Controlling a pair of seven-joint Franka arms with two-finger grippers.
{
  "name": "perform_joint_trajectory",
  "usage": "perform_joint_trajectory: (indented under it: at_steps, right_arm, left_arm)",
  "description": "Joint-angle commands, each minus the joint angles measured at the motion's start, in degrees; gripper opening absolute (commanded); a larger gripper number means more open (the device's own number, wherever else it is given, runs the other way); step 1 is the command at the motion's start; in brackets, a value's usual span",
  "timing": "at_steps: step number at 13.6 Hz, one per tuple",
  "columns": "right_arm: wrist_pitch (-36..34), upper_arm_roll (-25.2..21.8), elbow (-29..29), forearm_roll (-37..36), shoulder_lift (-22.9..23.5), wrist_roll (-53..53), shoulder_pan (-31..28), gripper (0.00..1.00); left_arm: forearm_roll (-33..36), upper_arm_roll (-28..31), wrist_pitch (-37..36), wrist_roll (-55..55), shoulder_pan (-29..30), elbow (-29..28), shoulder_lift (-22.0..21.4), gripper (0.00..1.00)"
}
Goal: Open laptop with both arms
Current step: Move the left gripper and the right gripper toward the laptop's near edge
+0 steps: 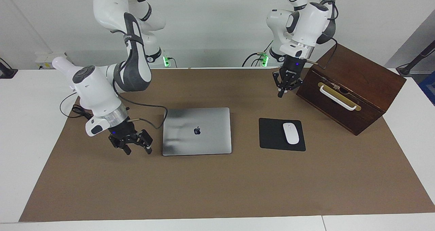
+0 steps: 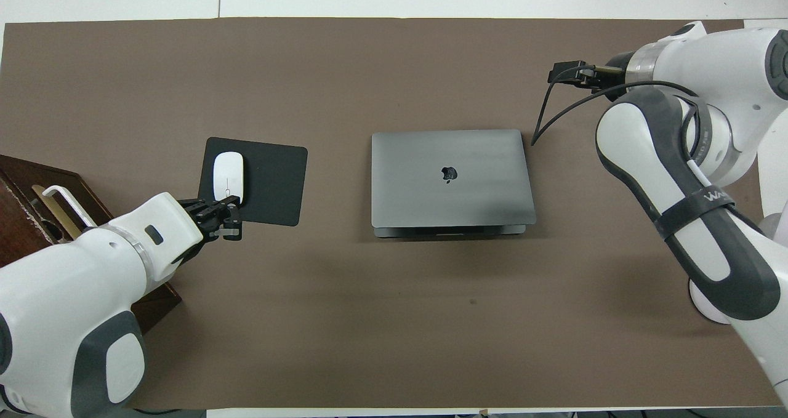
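The silver-grey laptop (image 1: 197, 131) (image 2: 452, 175) lies partly open at the middle of the brown mat, logo up. My right gripper (image 1: 137, 151) (image 2: 563, 73) hangs over the mat just off the laptop's edge toward the right arm's end. It is open, holds nothing and does not touch the lid. My left gripper (image 1: 282, 93) (image 2: 221, 221) is shut and empty. It is in the air between the laptop and the wooden box, and from above it appears over the mouse pad's near edge.
A black mouse pad (image 1: 272, 135) (image 2: 271, 184) with a white mouse (image 1: 291, 133) (image 2: 228, 178) lies beside the laptop toward the left arm's end. A dark wooden box (image 1: 353, 88) (image 2: 18, 184) with a white handle stands past it at that end.
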Motion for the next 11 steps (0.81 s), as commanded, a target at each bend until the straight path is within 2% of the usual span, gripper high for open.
perform_joint_trajectory:
  at_steps: [1, 5, 10, 11]
  right_arm:
    - [9.4, 0.1, -12.5, 4.1, -5.9, -0.7, 2.0, 1.00]
    - [20.2, 0.2, -28.7, 4.4, -15.3, -1.6, 5.8, 1.00]
    - [20.0, 0.1, -36.1, 4.9, -23.4, -1.6, 4.8, 1.00]
    - [19.9, 0.1, -37.0, 7.0, -24.5, -1.7, 4.6, 1.00]
  left_arm:
    - [-1.7, 0.8, 5.4, 0.6, -3.6, -5.1, -2.7, 0.00]
    - [-1.8, 0.8, 10.7, 0.6, -7.6, -7.8, -2.3, 0.00]
    - [-1.8, 0.9, 17.3, 0.4, -11.9, -10.2, -0.5, 0.00]
    - [-1.8, 0.8, 18.9, 0.4, -12.9, -10.2, 0.3, 0.00]
